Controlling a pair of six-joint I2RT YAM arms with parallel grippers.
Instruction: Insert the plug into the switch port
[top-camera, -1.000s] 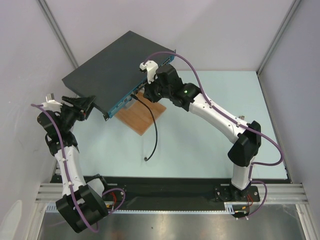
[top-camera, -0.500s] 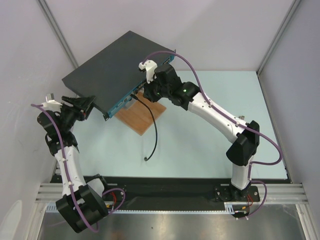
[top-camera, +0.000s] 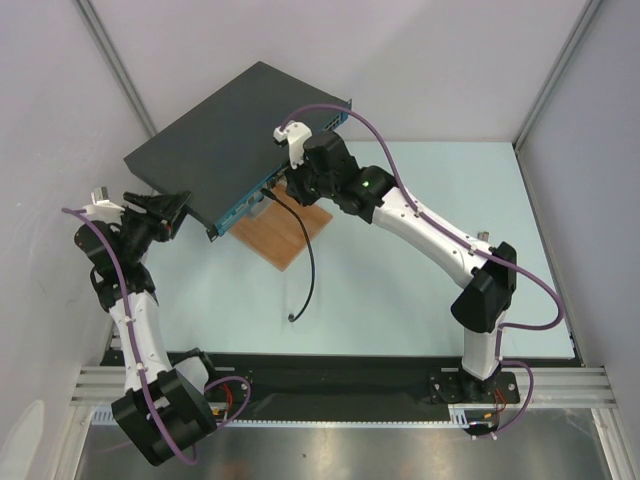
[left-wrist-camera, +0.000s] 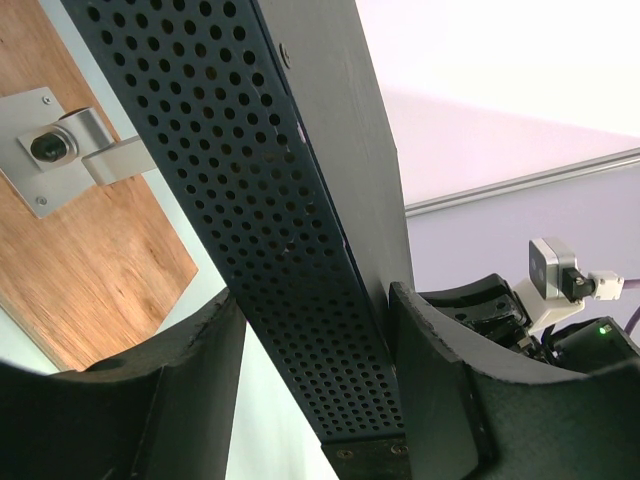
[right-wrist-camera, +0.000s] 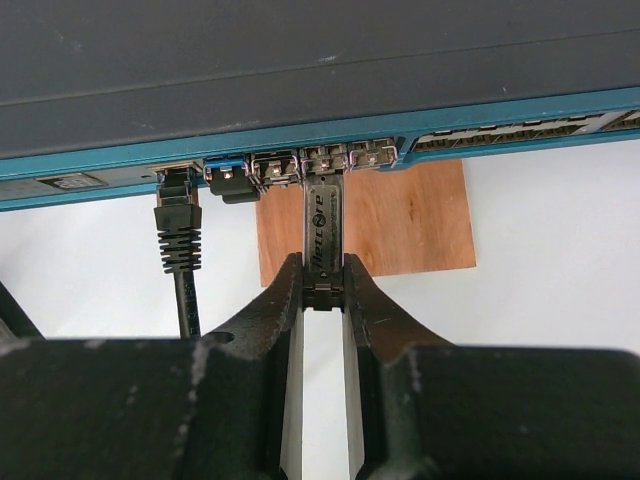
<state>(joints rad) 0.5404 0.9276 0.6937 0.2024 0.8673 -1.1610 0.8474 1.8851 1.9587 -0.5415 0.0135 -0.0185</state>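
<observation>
The switch (top-camera: 225, 130), a flat box with a dark grey top and a teal front (right-wrist-camera: 500, 110), is tilted at the back left. My left gripper (top-camera: 178, 208) is shut on its near left corner; in the left wrist view my fingers (left-wrist-camera: 420, 330) clamp its perforated side (left-wrist-camera: 270, 200). My right gripper (right-wrist-camera: 323, 268) is shut on the plug (right-wrist-camera: 323, 225), a slim metal module. The plug's front end sits at a socket (right-wrist-camera: 323, 160) in the row of small sockets. How deep it sits is hidden. In the top view my right gripper (top-camera: 283, 188) is at the front face.
A black cable (top-camera: 310, 260) is plugged into a socket left of the plug (right-wrist-camera: 178, 225) and trails onto the table. A brown wooden board (top-camera: 285, 235) lies under the switch front, with a metal bracket (left-wrist-camera: 60, 150) on it. White walls stand close behind.
My right arm has shifted a little left but its gripper has stayed in place with the plug in it. The left arm and switch have not moved.
</observation>
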